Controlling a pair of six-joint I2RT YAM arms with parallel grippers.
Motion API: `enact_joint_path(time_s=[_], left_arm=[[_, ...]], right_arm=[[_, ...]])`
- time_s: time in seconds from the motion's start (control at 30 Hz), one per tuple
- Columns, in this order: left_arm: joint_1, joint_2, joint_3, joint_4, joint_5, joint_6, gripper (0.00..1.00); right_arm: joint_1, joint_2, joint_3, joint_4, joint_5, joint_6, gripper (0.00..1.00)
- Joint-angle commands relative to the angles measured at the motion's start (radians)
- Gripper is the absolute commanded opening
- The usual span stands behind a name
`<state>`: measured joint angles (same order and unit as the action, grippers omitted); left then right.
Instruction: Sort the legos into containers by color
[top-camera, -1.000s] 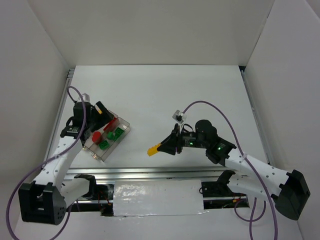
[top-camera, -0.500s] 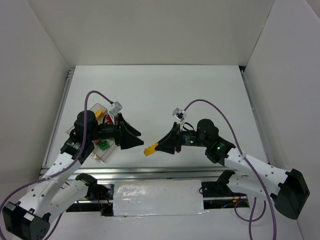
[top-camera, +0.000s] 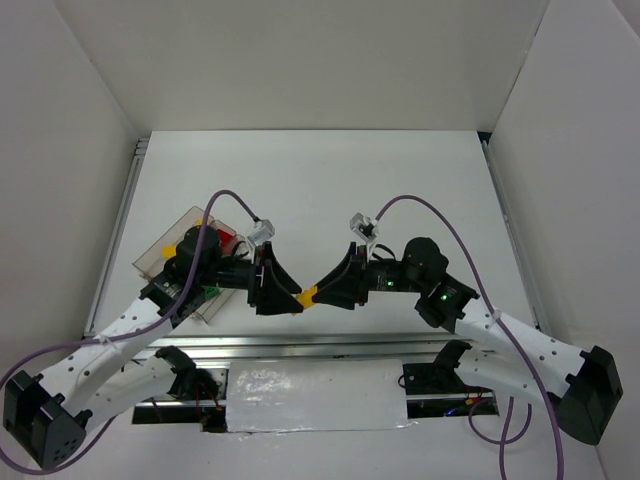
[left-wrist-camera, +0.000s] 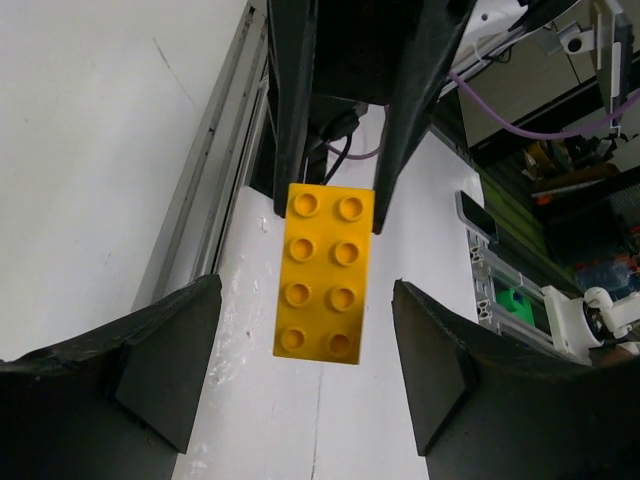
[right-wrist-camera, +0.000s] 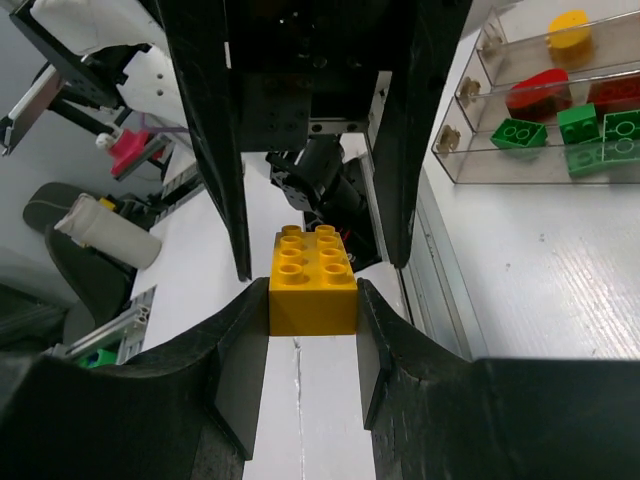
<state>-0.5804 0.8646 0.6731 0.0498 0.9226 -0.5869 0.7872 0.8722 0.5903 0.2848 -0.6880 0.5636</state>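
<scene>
From above, the yellow brick (top-camera: 306, 297) shows only as a sliver, the rest buried between my left gripper (top-camera: 290, 298) and my right gripper (top-camera: 320, 292); my left arm (top-camera: 190, 262) covers much of the tray (top-camera: 158, 252), so I cannot tell there which compartment holds what; in the left wrist view the brick's far end is partly lost between the right gripper's fingers (left-wrist-camera: 415, 110), and my own fingers (left-wrist-camera: 150, 370) run off the bottom edge; in the right wrist view the tray's length is cut by the right edge, slicing a red brick (right-wrist-camera: 618, 92); the rounded yellow piece (right-wrist-camera: 570, 28) is wholly in view near the top; the clutter (right-wrist-camera: 90, 230) beyond the table is too blurred to name.
</scene>
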Motion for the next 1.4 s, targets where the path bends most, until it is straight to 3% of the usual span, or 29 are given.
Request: enact_joint_path(time_s=[0.0,0.03,0.1,0.13,0.2,0.23,0.27,0.3,0.33,0.37,0.53,0.57,0.63,0.67,0.77,0.83,0.97,1.03,1.23,1.37], left_arm=[[-0.041,0.010,0.022,0.025,-0.040,0.036,0.80],[-0.048,0.022,0.023,0.028,-0.045,0.035,0.76],[-0.073,0.042,0.037,0.030,-0.063,0.035,0.51],[-0.079,0.047,0.040,0.030,-0.065,0.036,0.30],[-0.085,0.050,0.049,0.044,-0.065,0.035,0.16],[-0.085,0.047,0.052,0.047,-0.068,0.035,0.04],[-0.085,0.044,0.059,0.041,-0.085,0.038,0.00],[-0.087,0.034,0.072,0.010,-0.109,0.044,0.00],[-0.087,0.031,0.082,-0.008,-0.166,0.056,0.00],[-0.085,0.028,0.091,-0.033,-0.212,0.065,0.00],[-0.046,0.079,0.230,-0.310,-0.624,0.125,0.00],[-0.007,0.092,0.277,-0.403,-0.795,0.124,0.00],[0.049,0.138,0.312,-0.476,-0.951,0.086,0.00],[0.124,0.155,0.348,-0.555,-1.098,0.059,0.00],[0.319,0.226,0.382,-0.619,-1.221,-0.011,0.00],[0.443,0.241,0.375,-0.598,-1.257,-0.040,0.00],[0.559,0.333,0.404,-0.611,-1.340,-0.079,0.00],[0.623,0.407,0.413,-0.596,-1.317,-0.105,0.00],[0.683,0.586,0.444,-0.559,-1.243,-0.136,0.00],[0.697,0.614,0.411,-0.516,-1.186,-0.148,0.04]], right_arm=[[-0.003,-0.025,0.045,0.039,-0.018,-0.011,0.00],[-0.003,-0.025,0.048,0.039,-0.018,-0.014,0.00],[-0.003,-0.027,0.048,0.030,0.001,-0.021,0.00],[-0.003,-0.027,0.048,0.025,0.010,-0.031,0.00],[-0.003,-0.029,0.048,0.011,0.039,-0.037,0.00],[-0.005,-0.030,0.048,0.007,0.048,-0.044,0.00],[-0.005,-0.030,0.048,0.005,0.054,-0.045,0.02],[-0.005,-0.033,0.045,-0.004,0.083,-0.048,0.26],[-0.005,-0.036,0.042,-0.009,0.106,-0.044,0.57],[-0.003,-0.047,0.039,-0.019,0.145,-0.038,0.99],[-0.014,-0.117,0.037,-0.189,0.503,-0.034,1.00],[-0.020,-0.125,0.034,-0.234,0.552,-0.028,1.00],[-0.028,-0.143,0.029,-0.266,0.658,-0.005,1.00],[-0.031,-0.147,0.026,-0.277,0.671,-0.004,1.00],[-0.034,-0.147,0.016,-0.299,0.645,-0.019,1.00],[-0.034,-0.148,0.005,-0.288,0.624,-0.025,1.00],[-0.034,-0.151,-0.023,-0.259,0.594,-0.027,1.00],[-0.037,-0.147,-0.027,-0.253,0.579,-0.030,1.00],[-0.039,-0.148,-0.033,-0.246,0.528,-0.033,1.00],[-0.040,-0.156,-0.038,-0.245,0.527,-0.041,1.00]])
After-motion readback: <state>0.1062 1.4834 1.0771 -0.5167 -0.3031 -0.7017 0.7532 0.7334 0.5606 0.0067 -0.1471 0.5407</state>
